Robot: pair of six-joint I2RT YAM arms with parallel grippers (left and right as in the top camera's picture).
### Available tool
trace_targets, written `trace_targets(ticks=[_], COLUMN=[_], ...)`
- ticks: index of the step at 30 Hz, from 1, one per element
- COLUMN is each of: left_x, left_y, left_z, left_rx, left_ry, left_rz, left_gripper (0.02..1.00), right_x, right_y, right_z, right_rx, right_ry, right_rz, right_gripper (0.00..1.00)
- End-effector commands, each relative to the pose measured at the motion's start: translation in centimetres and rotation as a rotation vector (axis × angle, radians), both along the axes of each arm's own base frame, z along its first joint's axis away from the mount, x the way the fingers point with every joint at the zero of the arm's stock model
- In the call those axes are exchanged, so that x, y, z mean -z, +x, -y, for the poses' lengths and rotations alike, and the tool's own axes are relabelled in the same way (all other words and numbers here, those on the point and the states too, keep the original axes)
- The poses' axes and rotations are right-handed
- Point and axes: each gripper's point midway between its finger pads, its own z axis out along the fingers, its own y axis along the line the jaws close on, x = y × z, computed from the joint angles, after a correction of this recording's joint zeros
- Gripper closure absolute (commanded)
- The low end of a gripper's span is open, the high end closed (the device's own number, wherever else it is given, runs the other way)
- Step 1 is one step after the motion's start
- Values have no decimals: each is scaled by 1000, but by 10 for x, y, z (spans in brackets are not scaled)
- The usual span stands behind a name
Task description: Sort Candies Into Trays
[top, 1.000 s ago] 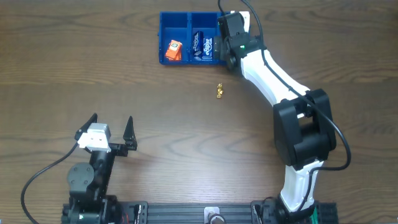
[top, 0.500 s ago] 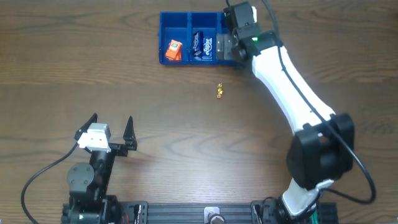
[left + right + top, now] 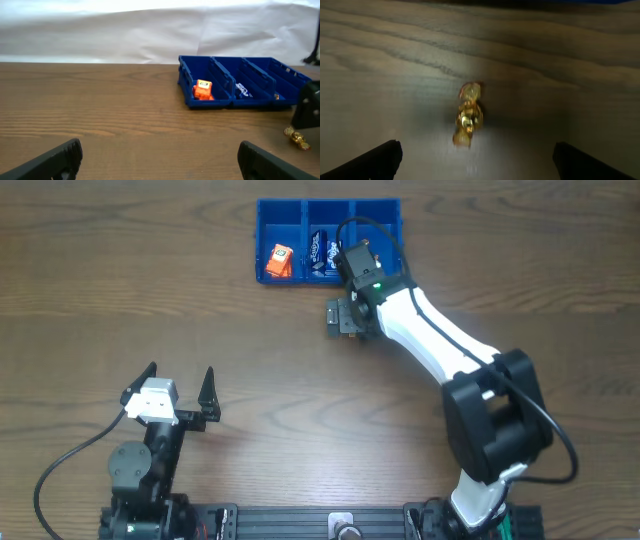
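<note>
Left gripper [image 3: 160,156] fingers spread wide, high over the table [image 3: 100,112]. Blue tray [image 3: 215,104] at 1 o'clock: orange candy [image 3: 202,90] in one end compartment, blue-wrapped candy [image 3: 242,90] in the middle. Gold candy [image 3: 296,137] on the wood at 2 o'clock, right gripper [image 3: 308,116] just above it.

**Open wood on the left, an arm across the right**

The desk [image 3: 200,310] lies bare from the left pincer [image 3: 180,395] all the way up to the tray [image 3: 385,225]; nothing stands in that stretch. The left pincer's fingers are spread wide, with bare wood between them. The tray's walls rise at the far edge. Its left bin holds an orange candy [image 3: 279,262] and its middle bin a blue packet [image 3: 322,250]. The right arm [image 3: 440,340] slants from its base to just before the tray, barring the right half. The right pincer [image 3: 477,160] hangs spread over a gold candy [image 3: 468,120], with bare wood on both sides of the candy inside the gap.
</note>
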Motion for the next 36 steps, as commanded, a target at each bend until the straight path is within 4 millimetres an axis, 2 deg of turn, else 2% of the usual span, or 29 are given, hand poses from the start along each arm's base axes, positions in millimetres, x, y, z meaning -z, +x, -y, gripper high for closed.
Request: trace_targets(ticks=[1,6,9,11,15,17,20,24,29,31,33,35,36], left_x=[16,16,17,17,17,16,16,17,17,17,16,16,17], left_y=[-1,-1,-1,-1,-1,-1,-1,-1,-1,-1,-1,-1,-1], left_z=[1,1,1,1,1,1,1,1,1,1,1,1,1], left_rx=[10,10,10,10,10,10,10,10,10,10,10,10,10], left_ry=[16,16,16,16,16,16,16,15,15,15,15,15,16], left_rz=[-46,-46,-46,-46,-46,-46,-46,-46,-46,-46,-46,-46,-46], left_gripper=[20,20,20,20,20,20,20,20,20,20,20,23,20], right_x=[31,46,47,47,47,47,47,47,46,42,30,8,-11], right_y=[1,2,3,3,4,4,4,5,6,8,11,17,23], right_z=[1,2,5,5,7,7,8,8,7,7,5,4,5], right_rx=[28,66,86,89,109,109,111,111,112,112,112,112,116], right_ry=[-26,-31,-46,-47,-48,-48,-56,-56,-53,-49,-38,-23,-19], right_rz=[-42,-57,-52,-50,-47,-46,-42,-40,-34,-26,-6,43,88], right_gripper=[1,1,45,117,485,575,676,860,915,934,945,947,947])
